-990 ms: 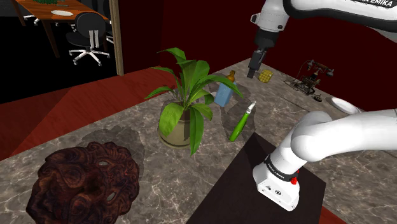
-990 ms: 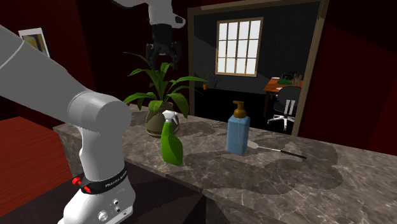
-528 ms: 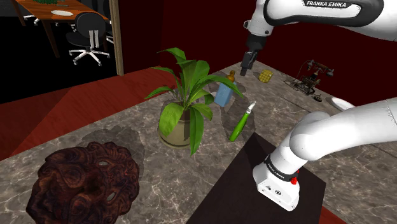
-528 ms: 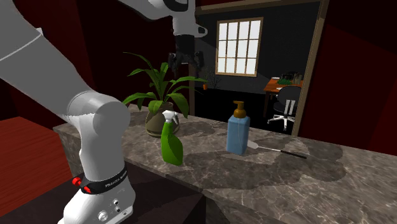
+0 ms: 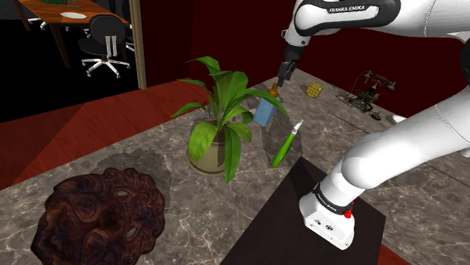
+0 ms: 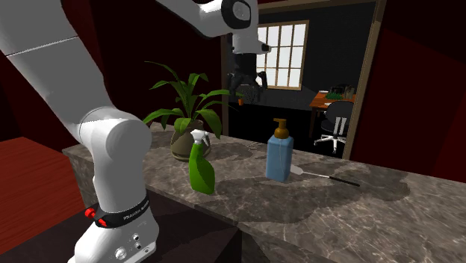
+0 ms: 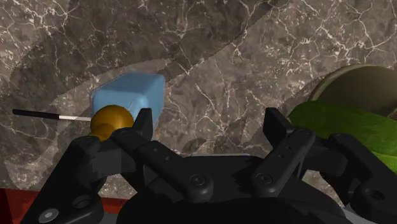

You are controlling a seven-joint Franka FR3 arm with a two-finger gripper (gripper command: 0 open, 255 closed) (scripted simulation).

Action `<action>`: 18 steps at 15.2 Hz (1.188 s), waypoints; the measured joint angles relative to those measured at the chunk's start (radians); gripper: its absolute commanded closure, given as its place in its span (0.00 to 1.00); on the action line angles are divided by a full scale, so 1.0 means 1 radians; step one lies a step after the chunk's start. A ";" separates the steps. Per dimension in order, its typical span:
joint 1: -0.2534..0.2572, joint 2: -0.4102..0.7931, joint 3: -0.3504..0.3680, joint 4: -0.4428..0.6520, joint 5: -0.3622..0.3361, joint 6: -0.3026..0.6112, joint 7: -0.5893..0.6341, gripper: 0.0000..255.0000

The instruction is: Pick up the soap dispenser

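The soap dispenser has a blue block body and a brown-gold pump, and it stands upright on the marble counter behind the plant. In the second exterior view the dispenser stands right of the green spray bottle. My gripper hangs open in the air, just above the pump and slightly to the shoulder view's right of it. From the second exterior view the gripper is above and left of the dispenser. In the wrist view the dispenser lies beside one finger, outside the gap of the gripper.
A potted plant and a green spray bottle stand close to the dispenser. A thin black and white stick lies behind it. A dark carved lump, a yellow object, a small machine and a white plate share the counter.
My gripper has travelled to the shoulder view's left and slightly down, from beside the yellow object to just above the dispenser's pump. The dispenser has not moved.
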 measured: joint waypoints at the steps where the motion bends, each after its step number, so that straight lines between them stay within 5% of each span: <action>1: -0.006 0.030 -0.014 0.013 -0.001 0.020 -0.015 0.00; 11: -0.055 0.360 -0.111 0.248 0.061 0.133 -0.158 0.00; 18: -0.062 0.407 -0.117 0.208 0.073 0.219 -0.168 0.00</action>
